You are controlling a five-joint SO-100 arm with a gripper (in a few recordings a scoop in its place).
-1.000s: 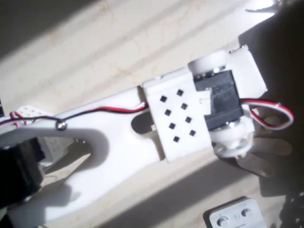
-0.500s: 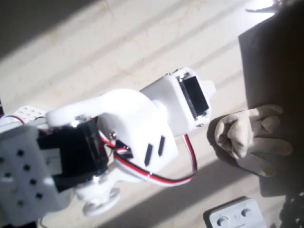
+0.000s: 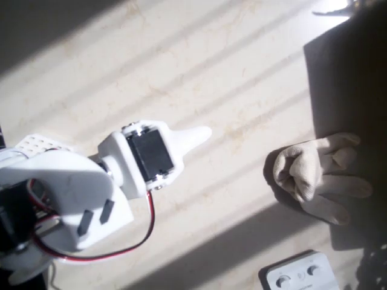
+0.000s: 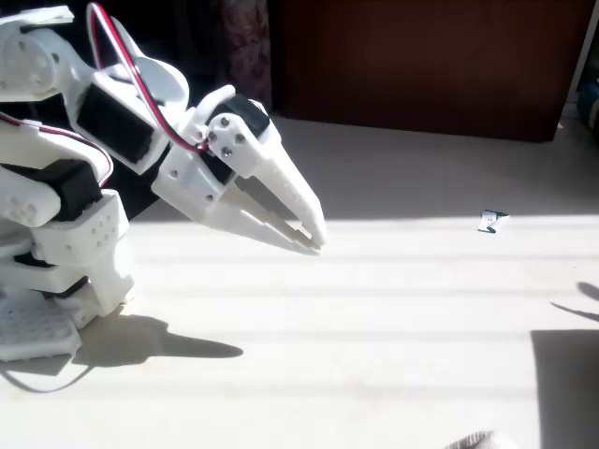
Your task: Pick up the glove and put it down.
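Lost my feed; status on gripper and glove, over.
Gripper shut, empty, raised. Glove crumpled on table, apart from gripper. Nothing between them.

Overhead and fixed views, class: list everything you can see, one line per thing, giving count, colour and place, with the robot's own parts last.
glove: one, cream, lying on the surface at the right of the overhead view, partly in shadow, apart from the arm.
box with two round knobs: one, white, at the bottom edge of the overhead view, below the glove.
small scrap: one, white and green, on the floor at the right of the fixed view; too small to identify.
table surface: one, pale beige, striped with sunlight and shadow.
arm: one, white with black motors and red, white and black wires, at the left in both views.
pincer: one, white, tips close together, holding nothing, raised above the surface.
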